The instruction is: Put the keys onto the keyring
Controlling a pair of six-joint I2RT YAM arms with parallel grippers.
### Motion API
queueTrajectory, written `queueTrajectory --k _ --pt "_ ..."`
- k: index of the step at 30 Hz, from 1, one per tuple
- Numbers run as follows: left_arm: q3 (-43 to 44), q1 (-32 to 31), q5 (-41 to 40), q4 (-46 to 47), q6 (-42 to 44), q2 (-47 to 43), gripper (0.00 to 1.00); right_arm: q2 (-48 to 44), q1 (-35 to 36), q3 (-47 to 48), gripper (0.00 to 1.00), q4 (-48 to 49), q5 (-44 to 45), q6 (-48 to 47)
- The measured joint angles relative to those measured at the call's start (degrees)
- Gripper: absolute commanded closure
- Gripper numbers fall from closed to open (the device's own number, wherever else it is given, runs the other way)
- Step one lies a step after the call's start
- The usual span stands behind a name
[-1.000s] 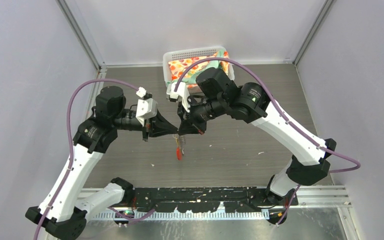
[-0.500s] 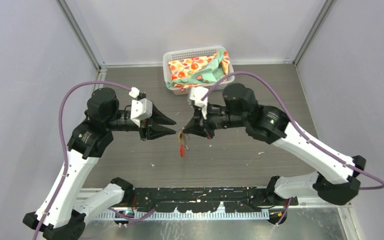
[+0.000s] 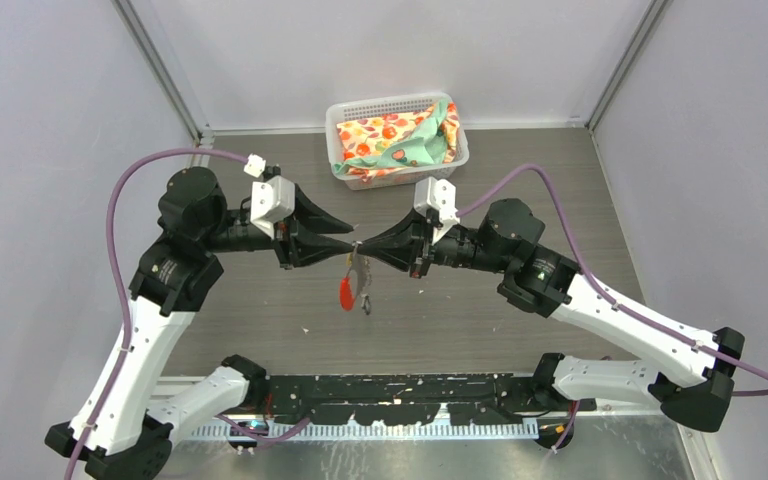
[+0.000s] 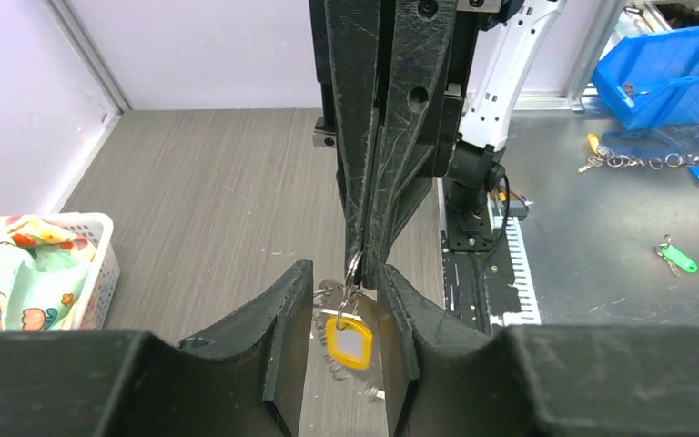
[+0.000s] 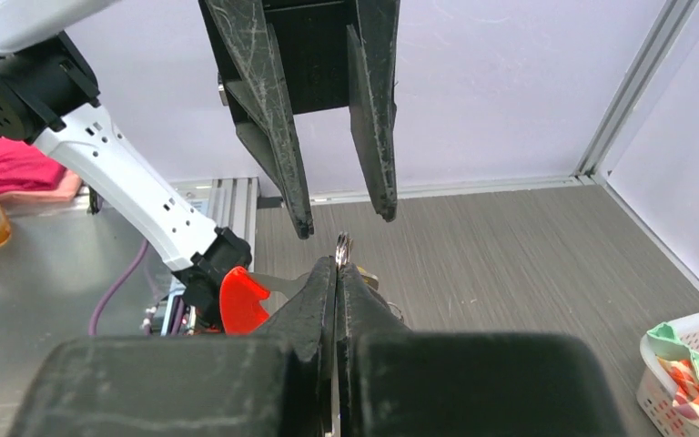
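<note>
My right gripper (image 3: pixel 362 246) is shut on the keyring's silver ring (image 5: pixel 342 244), held in the air above the table. The keyring (image 3: pixel 357 275) hangs below with its red tag (image 3: pixel 345 292), also seen in the right wrist view (image 5: pixel 237 299). In the left wrist view a yellow-framed tag (image 4: pixel 349 339) hangs from the ring (image 4: pixel 353 269). My left gripper (image 3: pixel 351 240) is open, facing the right one, with its fingertips on either side of the ring (image 4: pixel 344 296). Small metal pieces (image 3: pixel 365 300) dangle with the tag; I cannot tell the keys apart.
A white basket (image 3: pixel 457 150) with a patterned cloth stands at the back of the table. Grey walls close in left and right. Beyond the table's near edge are a blue bin (image 4: pixel 664 73) and loose key tags (image 4: pixel 681 259).
The left gripper let go and opened, then came back with its fingertips astride the ring. The right gripper swung level and rose a little, carrying the keyring; the red tag swung left.
</note>
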Motion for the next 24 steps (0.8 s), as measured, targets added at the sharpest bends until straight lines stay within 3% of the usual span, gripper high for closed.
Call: queueTrajectory --k 8,15,21,22,24 --pt "1.11 0.0 1.84 -1.97 1.44 0.5 0.71 0.09 0.0 -0.52 0.99 5.27 -0.28 1.31" --pt "1.11 0.0 2.01 -3.15 2.56 0.5 0.95 0.37 0.0 0.0 0.99 4.85 -2.23 1.38" --pt "1.09 0.02 2.27 -2.67 1.38 0.44 0.99 1.18 -0.22 1.77 0.99 2.95 -3.61 1.38" --pt "1.09 0.02 2.25 -2.58 1.25 0.39 1.0 1.29 -0.26 2.12 0.98 2.47 -3.8 1.38" --pt "1.03 0.02 2.27 -2.64 1.22 0.24 1.0 1.53 -0.24 2.93 0.79 1.05 -4.04 1.36"
